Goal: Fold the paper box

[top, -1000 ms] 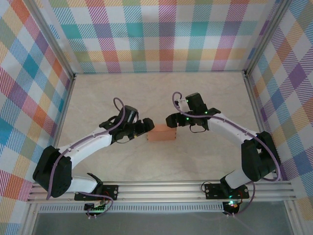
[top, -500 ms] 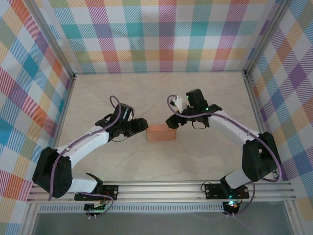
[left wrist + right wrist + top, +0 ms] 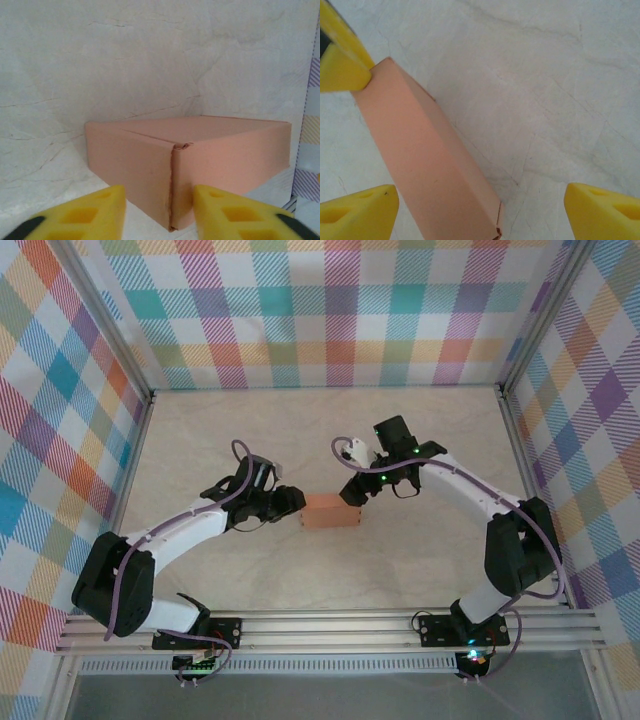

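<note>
On the pale table (image 3: pixel 200 440), midway between the two arms, what could spoil this? — Desk

Judging by the shot, a shove from one side alone. The paper box (image 3: pixel 330 511) is light card on a smooth top, so it would likely skid or swivel rather than crease. A hard squeeze could dent a wall or pop the corner seam (image 3: pixel 172 180). — Photographer

How do the grippers stand? — Desk

Both are released and grip nothing. The left gripper (image 3: pixel 293 500) sits at the box's left end, jaws spread to either side of a corner. One yellow fingertip (image 3: pixel 342 65) seems to touch that end. The right gripper (image 3: pixel 352 491) hovers at the far right corner, spread wide, with the box end lying between its fingers, nearer one finger (image 3: pixel 360 210). — Photographer

And the box itself? — Desk

Salmon-orange, closed up, low and rectangular, flat on the table. The walls look square, and the one seam shows a slightly ragged, gaping edge. — Photographer
</note>
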Robot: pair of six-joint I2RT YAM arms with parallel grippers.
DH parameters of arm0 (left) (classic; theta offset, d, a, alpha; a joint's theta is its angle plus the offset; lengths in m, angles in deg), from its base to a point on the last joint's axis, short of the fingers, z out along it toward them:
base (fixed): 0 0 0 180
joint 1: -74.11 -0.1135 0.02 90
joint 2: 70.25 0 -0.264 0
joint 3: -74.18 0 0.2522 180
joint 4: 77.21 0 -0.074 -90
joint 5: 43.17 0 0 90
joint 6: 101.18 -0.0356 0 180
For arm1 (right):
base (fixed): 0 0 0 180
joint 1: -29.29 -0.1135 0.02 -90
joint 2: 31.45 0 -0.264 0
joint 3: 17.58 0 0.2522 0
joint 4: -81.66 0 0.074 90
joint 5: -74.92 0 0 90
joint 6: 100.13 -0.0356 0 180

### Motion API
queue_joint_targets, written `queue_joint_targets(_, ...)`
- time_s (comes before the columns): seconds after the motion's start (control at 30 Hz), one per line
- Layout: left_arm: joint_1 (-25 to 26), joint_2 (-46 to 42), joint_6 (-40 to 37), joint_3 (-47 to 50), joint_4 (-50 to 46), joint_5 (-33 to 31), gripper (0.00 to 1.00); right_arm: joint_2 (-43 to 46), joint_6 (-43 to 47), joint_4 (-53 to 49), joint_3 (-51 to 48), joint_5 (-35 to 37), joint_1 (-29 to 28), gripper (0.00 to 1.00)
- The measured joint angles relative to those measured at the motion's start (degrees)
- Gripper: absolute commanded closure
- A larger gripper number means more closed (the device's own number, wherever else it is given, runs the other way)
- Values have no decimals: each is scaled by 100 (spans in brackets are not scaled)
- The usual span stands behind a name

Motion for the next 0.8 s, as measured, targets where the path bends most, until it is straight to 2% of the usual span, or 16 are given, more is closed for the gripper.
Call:
queue_joint_targets(0.17,0,11,-9,24,138,85,73,0,721,-214,2,-105,-103,15)
queue_joint_targets(0.5,0,20,-31,28,120,85,66,-402,1895,-734,278,-7,-299,19)
queue_joint_targets(0.63,0,22,-33,28,116,83,66,-675,2111,-890,396,186,-354,28)
queue_joint_targets(0.7,0,22,-33,28,109,83,65,-754,2186,-957,409,234,-369,36)
queue_joint_targets(0.8,0,22,-37,28,105,83,65,-774,2286,-1064,422,262,-369,38)
